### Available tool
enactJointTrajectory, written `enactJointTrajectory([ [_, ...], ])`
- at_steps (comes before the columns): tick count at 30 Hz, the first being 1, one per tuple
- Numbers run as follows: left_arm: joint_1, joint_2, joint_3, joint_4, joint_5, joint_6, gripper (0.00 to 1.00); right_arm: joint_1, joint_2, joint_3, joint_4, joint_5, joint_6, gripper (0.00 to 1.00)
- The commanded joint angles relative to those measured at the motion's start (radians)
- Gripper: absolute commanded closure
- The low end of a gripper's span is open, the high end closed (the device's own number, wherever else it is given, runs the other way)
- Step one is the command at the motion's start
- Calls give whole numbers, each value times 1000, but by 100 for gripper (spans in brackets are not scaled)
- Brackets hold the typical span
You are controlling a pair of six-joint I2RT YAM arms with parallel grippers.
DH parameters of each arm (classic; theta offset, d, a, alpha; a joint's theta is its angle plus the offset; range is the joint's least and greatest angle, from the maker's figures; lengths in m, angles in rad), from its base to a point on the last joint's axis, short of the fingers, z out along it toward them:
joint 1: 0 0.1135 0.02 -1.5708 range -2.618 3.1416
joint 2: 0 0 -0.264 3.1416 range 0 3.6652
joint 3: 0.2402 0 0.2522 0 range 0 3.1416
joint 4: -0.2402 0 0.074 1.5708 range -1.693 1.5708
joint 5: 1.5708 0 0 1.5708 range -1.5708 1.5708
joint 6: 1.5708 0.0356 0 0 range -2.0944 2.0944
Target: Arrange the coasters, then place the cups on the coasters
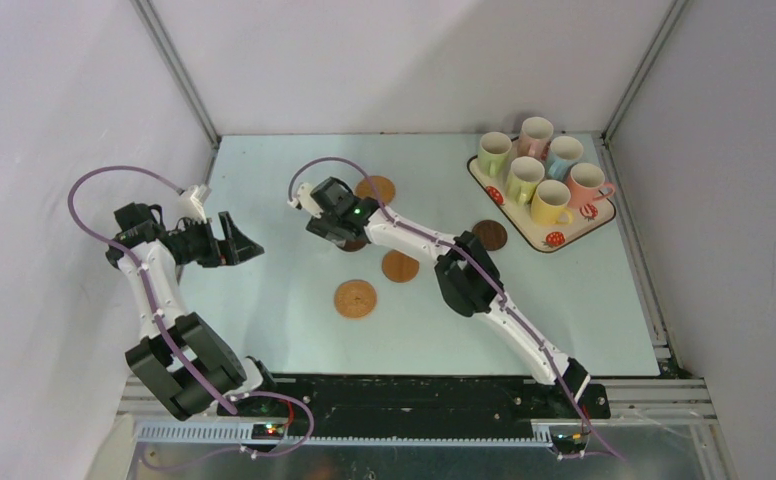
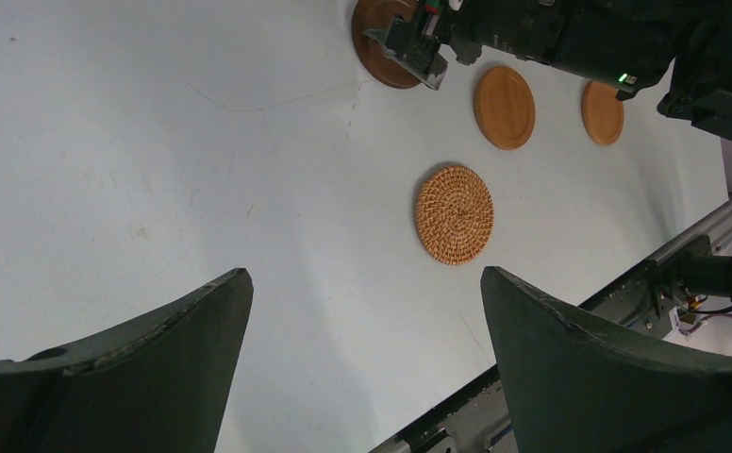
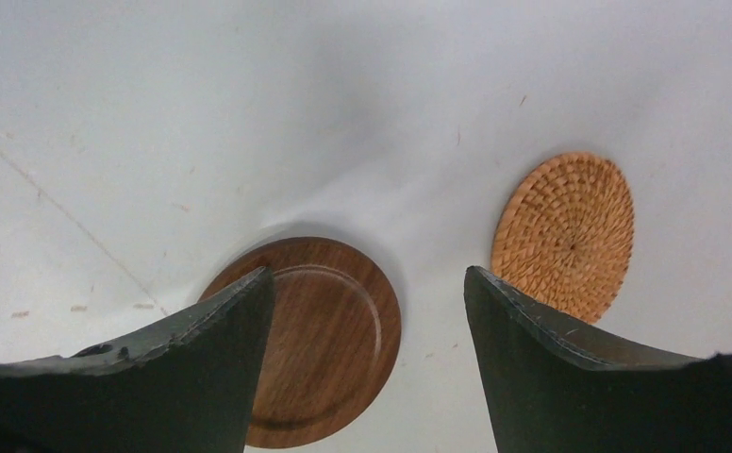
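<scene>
One dark brown coaster [image 3: 329, 340], round, lying flat on the table [image 1: 264, 330], left of mid-table.

Position relative to tool: directly beneath the right gripper [image 3: 369, 276], in the gap between the jaws. It sits off toward the finger on the left of the wrist view, whose tip overlaps the rim. The other finger stands apart from the disc. Being round, it has no long axis, so approach angle should matter little.

Right gripper: jaws wide apart, gripping nothing. Whether the overlapping tip touches the rim cannot be told. Judgement: a grip calls for centring over the disc first.

Woven coaster [image 3: 563, 236]: just beside the dark one, on its far side.

Smooth tan coaster [image 1: 400, 266] and second woven coaster [image 1: 355, 298]: near, toward the arm bases.

Second dark brown coaster [image 1: 490, 234]: further right, close to the tray [image 1: 494, 193].

Six cups [image 1: 525, 178]: all standing on the tray at the far right corner, none on a coaster.

Left gripper [image 2: 364, 276]: jaws wide, empty, hovering over the table's left side, well apart from the dark coaster. The right arm is plainly the nearer.
</scene>
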Motion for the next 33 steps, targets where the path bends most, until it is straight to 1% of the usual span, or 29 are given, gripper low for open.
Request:
enactJointTrajectory([
  [1,13,-19,-3,8,18,1,2,14,60,58,85,64,-49,21],
  [6,15,-19,-4,9,18,1,2,13,67,68,160,82,-90,20],
  [19,15,-16,-3,11,15,-3,2,27,60,126,238,57,-152,17],
  [22,17,-14,-4,12,15,-4,2,27,39,148,210,45,-137,16],
  [25,18,-13,-3,11,17,-4,2,26,-20,153,88,20,-117,16],
  [27,19,-9,-3,10,21,-3,2,18,-104,91,20,-7,-102,16],
  [28,18,-8,-2,9,22,0,2,14,-186,9,0,-33,-99,16],
  [29,18,-7,-1,5,25,2,2,9,-234,-43,-33,-46,-98,17],
  [30,18,-6,1,3,26,3,2,6,-325,-149,-46,-62,-99,17],
  [31,19,-6,2,-1,30,6,2,-4,-376,-210,-69,-67,-106,17],
  [32,18,-5,3,-4,32,10,2,-9,-475,-335,-75,-67,-109,17],
  [33,19,-6,3,-8,36,12,2,-24,-521,-394,-81,-59,-112,17],
])
